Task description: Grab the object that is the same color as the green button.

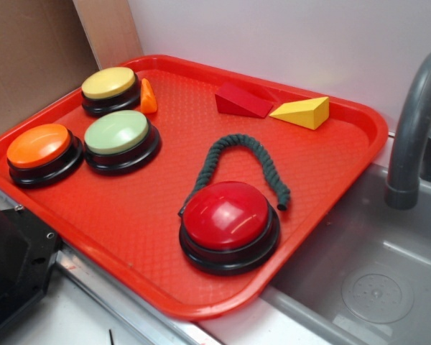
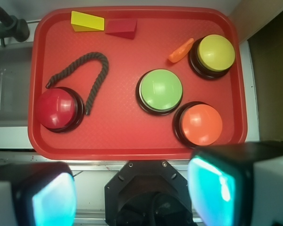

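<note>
1. On the left of the red tray (image 1: pixel 330 154), in the exterior view, the orange button (image 1: pixel 42 152) sits nearest the tray's left rim.
2. Just beside it to the right is the green button (image 1: pixel 119 139), pale green on a black base, close to the orange one, though whether they touch I cannot tell.
3. Behind these two stands the yellow button (image 1: pixel 110 90), with a small orange wedge (image 1: pixel 148 97) leaning against its right side.
4. Near the tray's middle lies the rope (image 1: pixel 238 147), dark green and twisted, bent in an arch; both ends come down beside the red button (image 1: pixel 228 223), one on each side of it.
5. The red button sits near the tray's front edge.
6. Toward the back right, a red wedge (image 1: pixel 243 100) and a yellow wedge (image 1: pixel 302 112) lie side by side, almost tip to tip.
7. Right of the tray, a grey faucet (image 1: pixel 414 129) curves over a sink (image 1: pixel 359 273).
8. In the wrist view the pincer (image 2: pixel 132 195) hangs well above the tray's near edge, its two fingers (image 2: pixel 212 186) spread wide and released, grasping nothing, well apart from the rope (image 2: pixel 92 77).
</note>
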Motion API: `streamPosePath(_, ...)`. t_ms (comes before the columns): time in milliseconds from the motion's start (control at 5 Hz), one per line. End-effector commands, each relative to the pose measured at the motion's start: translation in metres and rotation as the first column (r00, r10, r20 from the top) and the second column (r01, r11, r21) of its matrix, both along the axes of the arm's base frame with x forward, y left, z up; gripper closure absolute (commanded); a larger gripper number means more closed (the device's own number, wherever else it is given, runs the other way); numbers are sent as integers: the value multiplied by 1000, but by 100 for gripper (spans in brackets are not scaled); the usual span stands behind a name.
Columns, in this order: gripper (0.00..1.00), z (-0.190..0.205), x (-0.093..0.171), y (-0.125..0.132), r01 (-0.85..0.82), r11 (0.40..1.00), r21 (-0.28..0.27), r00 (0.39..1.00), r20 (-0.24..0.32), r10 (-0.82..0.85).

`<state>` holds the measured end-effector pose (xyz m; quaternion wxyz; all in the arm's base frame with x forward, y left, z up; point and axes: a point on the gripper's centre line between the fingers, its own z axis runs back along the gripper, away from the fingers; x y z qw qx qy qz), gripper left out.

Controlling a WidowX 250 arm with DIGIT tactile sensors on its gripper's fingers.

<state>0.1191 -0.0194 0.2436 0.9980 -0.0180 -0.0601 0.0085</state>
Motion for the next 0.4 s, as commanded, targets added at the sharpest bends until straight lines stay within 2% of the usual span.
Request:
streamPosePath(0, 0, 0, 0, 0, 0, 1000, 0, 1000, 0, 0)
streamPosePath(200, 0, -42, 50, -25, 44, 995, 91, 997, 57, -49)
